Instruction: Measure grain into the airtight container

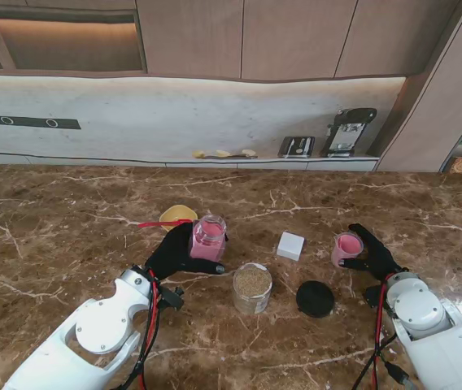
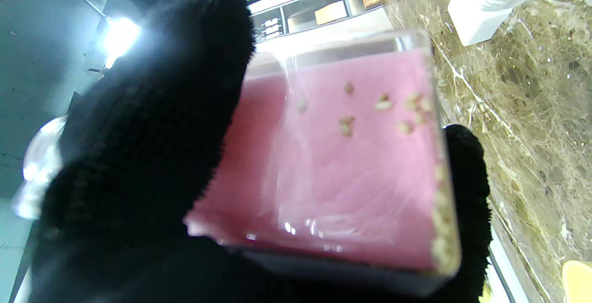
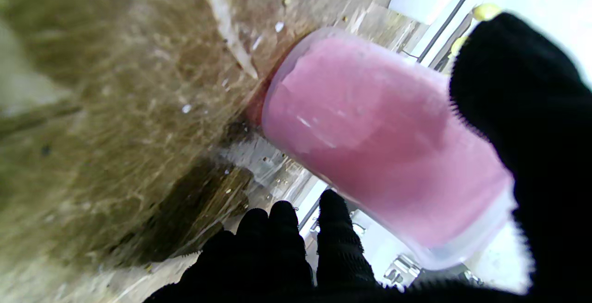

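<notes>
My left hand, in a black glove, is shut on a clear square container with a pink inside. The left wrist view shows that container between my fingers, with only a few loose grains in it. Just right of it and nearer to me stands a lidless glass jar of grain; its black lid lies to its right. A pink cup stands on the table. My right hand is open around it: the thumb is at the cup, the fingers apart from it.
A white block sits between the two pink vessels. A yellow bowl with a red utensil across it lies just beyond my left hand. The brown marble table runs back to a wall counter with appliances.
</notes>
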You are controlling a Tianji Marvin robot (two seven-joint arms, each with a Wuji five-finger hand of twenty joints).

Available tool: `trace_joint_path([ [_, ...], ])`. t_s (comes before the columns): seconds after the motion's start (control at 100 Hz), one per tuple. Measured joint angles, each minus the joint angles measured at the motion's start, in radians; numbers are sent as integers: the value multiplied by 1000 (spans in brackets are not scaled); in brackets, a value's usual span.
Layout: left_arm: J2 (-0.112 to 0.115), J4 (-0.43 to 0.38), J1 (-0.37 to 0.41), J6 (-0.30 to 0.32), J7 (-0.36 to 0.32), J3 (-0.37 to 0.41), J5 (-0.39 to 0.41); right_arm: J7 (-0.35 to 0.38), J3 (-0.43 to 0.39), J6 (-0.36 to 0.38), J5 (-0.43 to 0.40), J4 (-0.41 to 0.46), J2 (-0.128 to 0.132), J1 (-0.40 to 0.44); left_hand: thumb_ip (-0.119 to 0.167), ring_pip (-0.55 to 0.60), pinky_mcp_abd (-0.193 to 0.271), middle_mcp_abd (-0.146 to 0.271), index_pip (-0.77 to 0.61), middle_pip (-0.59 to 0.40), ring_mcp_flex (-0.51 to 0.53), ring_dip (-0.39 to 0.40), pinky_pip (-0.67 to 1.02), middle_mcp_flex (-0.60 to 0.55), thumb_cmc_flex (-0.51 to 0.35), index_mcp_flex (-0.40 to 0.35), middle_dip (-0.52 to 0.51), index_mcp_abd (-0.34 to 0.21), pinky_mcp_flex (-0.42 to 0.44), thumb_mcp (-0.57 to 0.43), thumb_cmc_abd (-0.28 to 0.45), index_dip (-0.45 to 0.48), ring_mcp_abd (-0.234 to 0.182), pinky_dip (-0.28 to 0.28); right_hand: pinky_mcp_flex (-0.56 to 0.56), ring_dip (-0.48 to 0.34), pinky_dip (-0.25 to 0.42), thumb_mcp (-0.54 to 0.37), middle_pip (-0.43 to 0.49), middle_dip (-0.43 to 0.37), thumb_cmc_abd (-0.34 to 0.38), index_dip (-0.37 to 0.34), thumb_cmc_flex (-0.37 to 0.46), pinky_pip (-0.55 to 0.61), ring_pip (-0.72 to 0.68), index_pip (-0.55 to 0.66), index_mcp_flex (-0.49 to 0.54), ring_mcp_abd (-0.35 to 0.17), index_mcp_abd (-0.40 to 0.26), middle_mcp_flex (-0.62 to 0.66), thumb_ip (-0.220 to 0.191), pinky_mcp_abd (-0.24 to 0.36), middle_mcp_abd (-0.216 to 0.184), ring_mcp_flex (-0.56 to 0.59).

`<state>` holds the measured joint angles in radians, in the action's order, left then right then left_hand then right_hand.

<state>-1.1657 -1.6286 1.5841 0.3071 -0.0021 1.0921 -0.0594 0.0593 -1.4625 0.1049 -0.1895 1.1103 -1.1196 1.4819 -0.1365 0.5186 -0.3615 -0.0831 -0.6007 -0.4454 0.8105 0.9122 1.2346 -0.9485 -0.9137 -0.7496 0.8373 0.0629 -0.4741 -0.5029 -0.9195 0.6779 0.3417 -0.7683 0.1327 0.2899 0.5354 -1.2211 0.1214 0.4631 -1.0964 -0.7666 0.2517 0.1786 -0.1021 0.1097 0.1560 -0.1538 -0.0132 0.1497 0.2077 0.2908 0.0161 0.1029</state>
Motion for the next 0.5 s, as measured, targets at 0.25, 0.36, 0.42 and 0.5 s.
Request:
trace_joint_path([
  [0.25, -1, 0, 0, -3, -2, 1, 5, 13, 44, 8, 6, -54, 4, -40, 0, 0, 0, 0, 0, 0, 0, 0, 0, 0, 0, 0, 0, 0, 1, 0, 0, 0, 0, 0, 47, 0, 0, 10, -54, -20, 1, -40, 2, -186, 105, 49, 81, -80, -144, -19, 0, 86, -68, -37],
  [0.36, -1, 0, 0, -4, -3, 2, 5, 9, 61, 19, 33, -89, 2, -62, 0, 0, 0, 0, 0, 0, 0, 0, 0, 0, 0, 0, 0, 0, 1, 0, 0, 0, 0, 0, 72, 0, 1, 19, -64, -22, 14, -39, 48, -211, 121, 52, 113, -118, -199, -20, 0, 124, -109, -45],
  [0.42, -1, 0, 0, -5, -5, 2, 5, 5, 67, 27, 53, -103, -1, -71, 0, 0, 0, 0, 0, 0, 0, 0, 0, 0, 0, 0, 0, 0, 1, 0, 0, 0, 0, 0, 77, 0, 1, 24, -65, -22, 16, -39, 51, -225, 121, 54, 154, -119, -222, -20, 0, 126, -109, -45],
  [0.5, 0, 0, 0, -8, -7, 2, 5, 3, 70, 40, 68, -118, -4, -79, 0, 0, 0, 0, 0, 0, 0, 0, 0, 0, 0, 0, 0, 0, 1, 0, 0, 0, 0, 0, 84, 0, 3, 26, -65, -22, 16, -38, 51, -226, 121, 55, 175, -118, -237, -20, 0, 129, -109, -45],
])
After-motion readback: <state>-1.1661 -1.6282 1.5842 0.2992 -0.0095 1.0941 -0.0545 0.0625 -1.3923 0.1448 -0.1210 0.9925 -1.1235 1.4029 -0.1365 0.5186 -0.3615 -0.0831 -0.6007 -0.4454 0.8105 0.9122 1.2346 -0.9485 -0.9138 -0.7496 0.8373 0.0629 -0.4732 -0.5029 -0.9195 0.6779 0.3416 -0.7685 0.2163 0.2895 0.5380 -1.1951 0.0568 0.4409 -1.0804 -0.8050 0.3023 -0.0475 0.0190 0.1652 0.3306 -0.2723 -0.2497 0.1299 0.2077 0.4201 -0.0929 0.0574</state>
